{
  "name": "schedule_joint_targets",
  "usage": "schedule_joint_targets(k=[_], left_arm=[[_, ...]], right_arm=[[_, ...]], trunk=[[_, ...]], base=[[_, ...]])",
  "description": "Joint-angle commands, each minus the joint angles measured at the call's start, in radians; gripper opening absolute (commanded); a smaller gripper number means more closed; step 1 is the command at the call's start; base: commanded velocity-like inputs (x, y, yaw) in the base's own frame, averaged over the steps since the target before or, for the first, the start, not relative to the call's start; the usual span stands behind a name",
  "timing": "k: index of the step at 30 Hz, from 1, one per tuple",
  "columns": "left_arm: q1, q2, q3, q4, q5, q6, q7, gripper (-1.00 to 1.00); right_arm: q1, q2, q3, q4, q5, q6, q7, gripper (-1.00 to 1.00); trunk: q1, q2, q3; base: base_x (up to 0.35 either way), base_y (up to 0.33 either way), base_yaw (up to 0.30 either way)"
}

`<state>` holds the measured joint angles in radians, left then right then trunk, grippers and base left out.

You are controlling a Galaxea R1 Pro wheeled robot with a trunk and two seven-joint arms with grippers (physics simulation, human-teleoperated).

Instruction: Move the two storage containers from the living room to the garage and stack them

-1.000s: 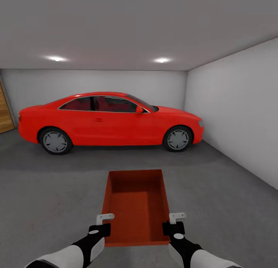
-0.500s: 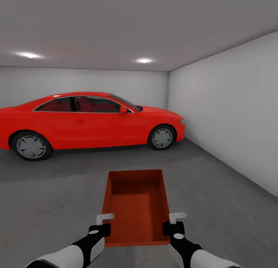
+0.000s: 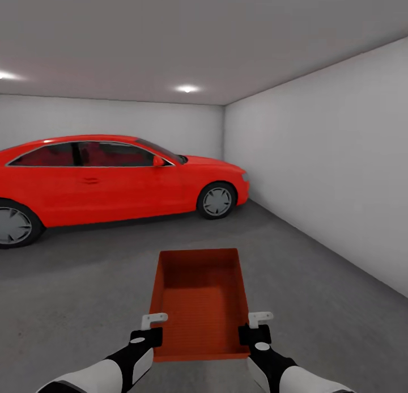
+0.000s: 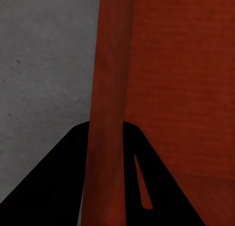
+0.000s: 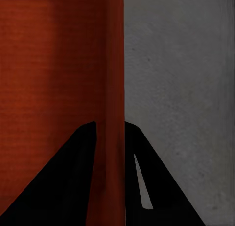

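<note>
I am in the garage, holding one orange-red storage container (image 3: 198,302) level above the dark grey concrete floor (image 3: 85,279), its open top up and nothing inside. My left gripper (image 3: 154,320) is shut on the container's left wall (image 4: 110,79) near the close corner. My right gripper (image 3: 259,319) is shut on the right wall (image 5: 112,64) in the same way. In both wrist views one black finger sits on each side of the thin wall, with the floor (image 5: 181,89) beyond.
A red car (image 3: 113,177) stands side-on ahead and to the left, its nose toward the right. A pale wall (image 3: 328,183) runs along the right, meeting the back wall at a corner. Open concrete lies between me and the car.
The whole view has swung to the right, so the car sits further left in the picture. The container and both grippers keep the same place in the frame.
</note>
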<state>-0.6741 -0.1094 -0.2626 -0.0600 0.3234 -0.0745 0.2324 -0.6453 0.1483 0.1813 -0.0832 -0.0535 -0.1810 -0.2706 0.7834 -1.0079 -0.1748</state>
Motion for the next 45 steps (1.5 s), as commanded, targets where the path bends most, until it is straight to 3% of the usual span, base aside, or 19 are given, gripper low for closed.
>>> schedule_joint_targets(k=[1,25,45], left_arm=[[-0.001,0.006,0.031,-0.001,-0.003,-0.059,0.012,-1.0],[-0.001,0.006,0.031,0.0,-0.003,-0.059,0.011,-1.0],[-0.001,0.006,0.03,-0.001,-0.003,-0.055,0.011,-1.0]], right_arm=[[-0.001,0.001,-0.066,0.002,-0.051,0.001,0.02,-1.0],[-0.001,0.001,-0.065,0.002,-0.05,0.001,0.02,-1.0],[-0.001,0.001,-0.065,0.002,-0.05,0.001,0.021,-1.0]], trunk=[[0.0,-0.001,-0.001],[0.0,-0.001,-0.001],[0.0,-0.001,-0.001]], base=[[0.0,0.0,-0.033],[0.286,0.0,-0.005],[0.319,0.123,-0.264]])
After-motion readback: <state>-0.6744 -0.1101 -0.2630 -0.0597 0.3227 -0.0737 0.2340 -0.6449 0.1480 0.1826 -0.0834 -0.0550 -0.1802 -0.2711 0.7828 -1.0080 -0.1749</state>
